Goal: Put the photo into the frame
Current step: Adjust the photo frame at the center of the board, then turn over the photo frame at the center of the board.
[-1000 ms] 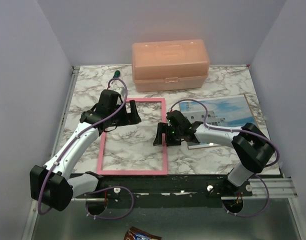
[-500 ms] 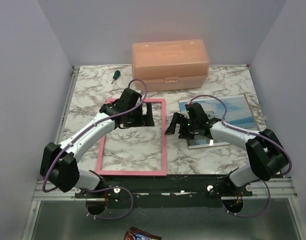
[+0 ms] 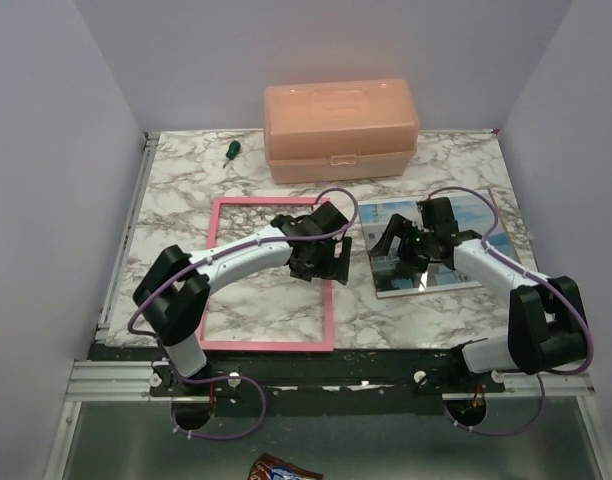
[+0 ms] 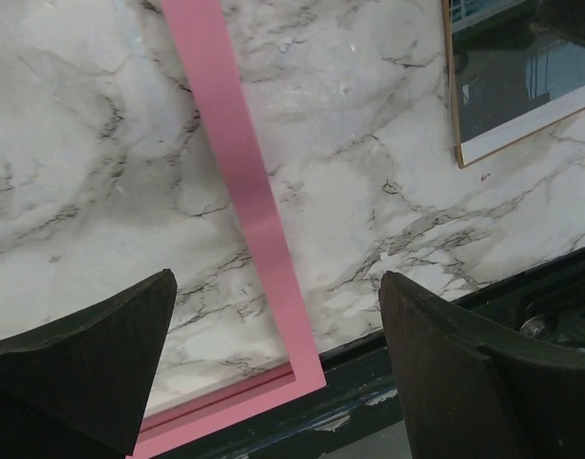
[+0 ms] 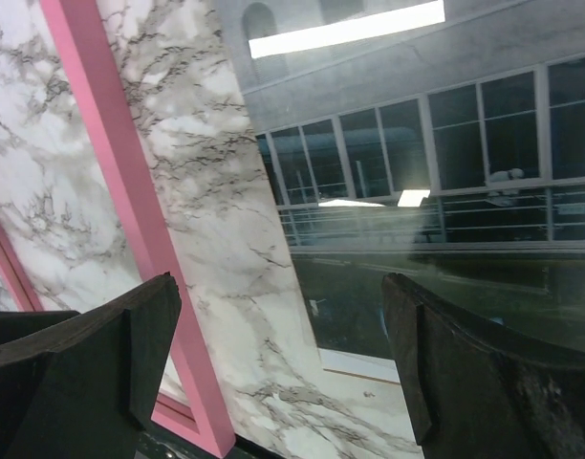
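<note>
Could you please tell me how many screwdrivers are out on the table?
1: a green-handled screwdriver at the far left, beside the closed orange box; the box may hide others.

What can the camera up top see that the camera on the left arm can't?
Only the top view shows the peach box, the little green screwdriver, the right pincer and the whole pink frame. Only the left wrist view shows, up close, the left pincer with its two dark fingers spread open and empty above the frame's right strip and near corner. Both show the frame, the photo and the marble table.
</note>
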You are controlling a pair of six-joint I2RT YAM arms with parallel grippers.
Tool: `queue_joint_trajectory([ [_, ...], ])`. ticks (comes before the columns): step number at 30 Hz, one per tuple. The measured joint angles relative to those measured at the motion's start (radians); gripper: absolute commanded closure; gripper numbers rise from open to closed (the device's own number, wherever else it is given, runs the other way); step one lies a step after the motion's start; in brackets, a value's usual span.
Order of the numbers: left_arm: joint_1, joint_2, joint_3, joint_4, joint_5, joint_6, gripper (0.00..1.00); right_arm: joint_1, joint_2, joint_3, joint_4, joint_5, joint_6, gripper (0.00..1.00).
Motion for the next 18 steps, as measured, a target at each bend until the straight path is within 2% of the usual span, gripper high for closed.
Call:
queue_joint_trajectory([
  [8, -0.102, 0.125, 0.061, -0.039, -0.072, -0.073, 0.16, -0.027, -0.001, -0.008, -0.042, -0.022, -0.034, 0.07],
  [11, -0.122, 0.160, 0.061, -0.050, -0.089, -0.089, 0.22, -0.027, -0.002, -0.008, -0.051, -0.032, -0.049, 0.07],
  [14, -0.134, 0.195, 0.061, -0.054, -0.095, -0.097, 0.28, -0.027, -0.002, -0.006, -0.058, -0.039, -0.061, 0.07],
  [18, -0.148, 0.224, 0.061, -0.052, -0.095, -0.103, 0.44, -0.027, -0.002, -0.004, -0.066, -0.054, -0.072, 0.07],
])
